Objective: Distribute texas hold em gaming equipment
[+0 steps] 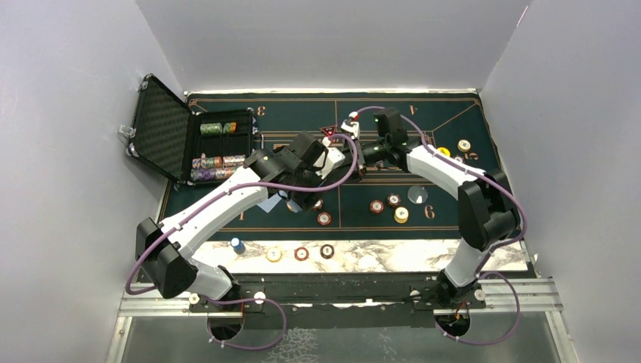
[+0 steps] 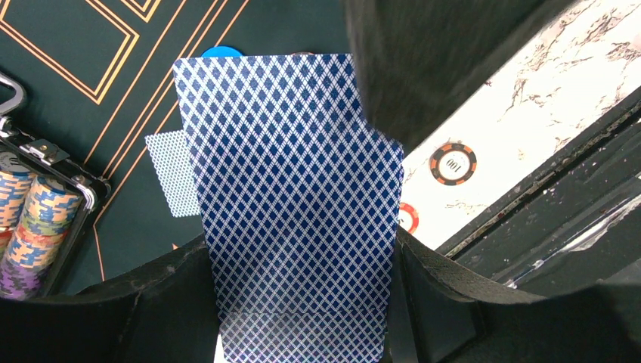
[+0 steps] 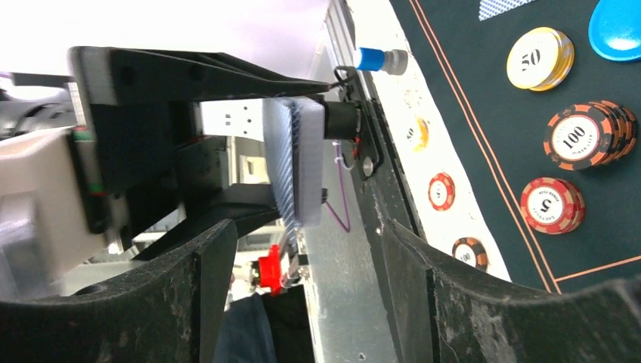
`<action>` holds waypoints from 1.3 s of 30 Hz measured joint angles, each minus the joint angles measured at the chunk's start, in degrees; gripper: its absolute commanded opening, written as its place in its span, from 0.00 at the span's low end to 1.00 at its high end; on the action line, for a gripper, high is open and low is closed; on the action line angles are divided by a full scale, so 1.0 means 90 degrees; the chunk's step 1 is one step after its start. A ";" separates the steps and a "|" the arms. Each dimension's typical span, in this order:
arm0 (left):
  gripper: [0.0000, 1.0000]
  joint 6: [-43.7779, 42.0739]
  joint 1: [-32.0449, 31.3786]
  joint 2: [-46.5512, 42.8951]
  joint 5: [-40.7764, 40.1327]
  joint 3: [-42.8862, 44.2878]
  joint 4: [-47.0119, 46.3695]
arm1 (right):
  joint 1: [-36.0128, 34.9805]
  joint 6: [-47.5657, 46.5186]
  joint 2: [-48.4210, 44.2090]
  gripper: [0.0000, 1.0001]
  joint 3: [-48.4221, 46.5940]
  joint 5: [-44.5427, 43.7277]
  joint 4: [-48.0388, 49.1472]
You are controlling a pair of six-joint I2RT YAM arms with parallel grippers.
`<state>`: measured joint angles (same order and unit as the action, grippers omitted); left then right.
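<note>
My left gripper [image 1: 321, 160] is shut on a deck of blue-backed playing cards [image 2: 291, 197], and its top card sticks out forward past the rest. My right gripper [image 1: 364, 155] is open and faces that deck, which shows edge-on in the right wrist view [image 3: 291, 162] just beyond my right fingertips [image 3: 423, 265]. One single card [image 2: 172, 174] lies face down on the green felt [image 1: 363, 113]. Chips lie on the felt [image 1: 376, 206] [image 1: 401, 215] and on the marble strip [image 1: 301, 253]. A red triangular marker [image 1: 329, 131] sits behind the grippers.
The open black case [image 1: 162, 125] with rows of chips [image 1: 218, 161] stands at the left. A clear disc [image 1: 417, 194] and several chips [image 1: 464, 145] lie at the right. A blue disc [image 3: 618, 26] lies near the single card. A small blue-capped object [image 1: 238, 245] stands on the marble strip.
</note>
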<state>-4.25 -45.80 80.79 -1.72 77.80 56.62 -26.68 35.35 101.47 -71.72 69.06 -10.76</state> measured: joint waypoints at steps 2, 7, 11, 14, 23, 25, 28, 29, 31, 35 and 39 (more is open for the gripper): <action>0.00 0.0005 0.0000 0.0000 0.0000 0.0000 0.0000 | 0.0097 0.0325 -0.0163 0.65 0.0206 0.0124 0.0403; 0.00 0.0005 0.0000 0.0000 0.0010 -0.0005 -0.0002 | 0.0168 0.0794 -0.0177 0.57 0.0350 0.0267 0.0974; 0.00 0.0007 0.0000 0.0000 0.0022 -0.0007 -0.0010 | 0.0131 0.1107 -0.0177 0.49 0.0517 0.0345 0.1355; 0.00 0.0007 0.0000 0.0000 0.0024 -0.0007 -0.0024 | 0.0085 0.1304 -0.0177 0.41 0.0597 0.0396 0.1564; 0.00 0.0007 0.0000 0.0000 0.0029 -0.0007 -0.0049 | -0.0029 0.1756 -0.0121 0.25 0.0597 0.0464 0.2135; 0.00 0.0010 0.0000 0.0000 0.0029 -0.0007 -0.0051 | -0.0029 0.1804 -0.0100 0.24 0.0605 0.0466 0.2200; 0.00 0.0015 0.0000 0.0000 0.0034 -0.0010 -0.0078 | -0.0029 0.1865 -0.0095 0.17 0.0646 0.0469 0.2283; 0.00 0.0015 0.0000 0.0000 0.0039 -0.0010 -0.0090 | -0.0029 0.1906 -0.0095 0.10 0.0678 0.0471 0.2339; 0.00 0.0015 0.0000 0.0000 0.0044 -0.0010 -0.0095 | -0.0029 0.1989 -0.0087 0.01 0.0753 0.0491 0.2477; 0.00 0.0015 0.0000 0.0000 0.0036 -0.0010 -0.0100 | 0.0000 0.2089 -0.0002 0.01 0.0787 0.0556 0.2586; 0.00 0.0117 0.0000 0.0007 -0.0022 -0.0010 -0.0095 | 0.0287 0.2093 -0.0044 0.01 0.0911 0.0629 0.2637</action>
<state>-3.20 -45.80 80.86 -1.91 77.71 55.77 -24.10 54.19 101.08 -63.53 74.72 12.97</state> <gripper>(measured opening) 0.673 0.013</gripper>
